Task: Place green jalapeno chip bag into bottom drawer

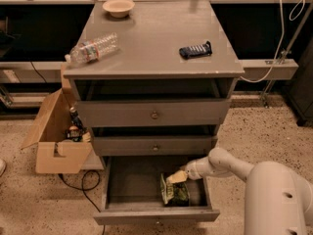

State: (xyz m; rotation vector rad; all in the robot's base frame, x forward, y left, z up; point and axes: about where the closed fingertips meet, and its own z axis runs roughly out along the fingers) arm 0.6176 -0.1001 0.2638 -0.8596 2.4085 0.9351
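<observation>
The green jalapeno chip bag lies inside the open bottom drawer, right of its middle, with its upper end at my gripper. My gripper reaches into the drawer from the right, just above the bag's top edge. The pale arm runs back to the robot body at the lower right.
On the cabinet top lie a clear plastic bottle, a dark navy wrapped bar and a small bowl. The two upper drawers are closed. An open cardboard box stands on the floor at the left, with a cable beside it.
</observation>
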